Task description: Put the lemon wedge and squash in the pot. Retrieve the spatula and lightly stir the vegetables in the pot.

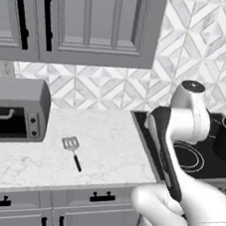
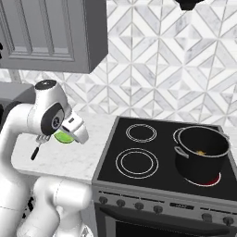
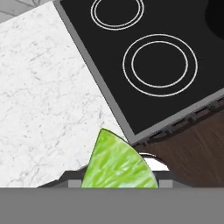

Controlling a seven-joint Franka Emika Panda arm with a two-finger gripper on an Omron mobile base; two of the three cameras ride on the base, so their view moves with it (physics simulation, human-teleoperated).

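- The gripper (image 3: 118, 186) pinches the lemon wedge (image 3: 118, 164) between its fingers, held up over the counter (image 3: 43, 100) near the stove's (image 3: 148, 87) front corner.
- The squash (image 2: 200, 152) lies inside the pot (image 2: 201, 159), which stands on the stove's right front burner.
- The spatula (image 1: 72, 151) lies flat on the counter, just right of the toaster oven (image 1: 15, 110).

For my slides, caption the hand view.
Gripper carries the lemon wedge above the counter edge beside the stove.
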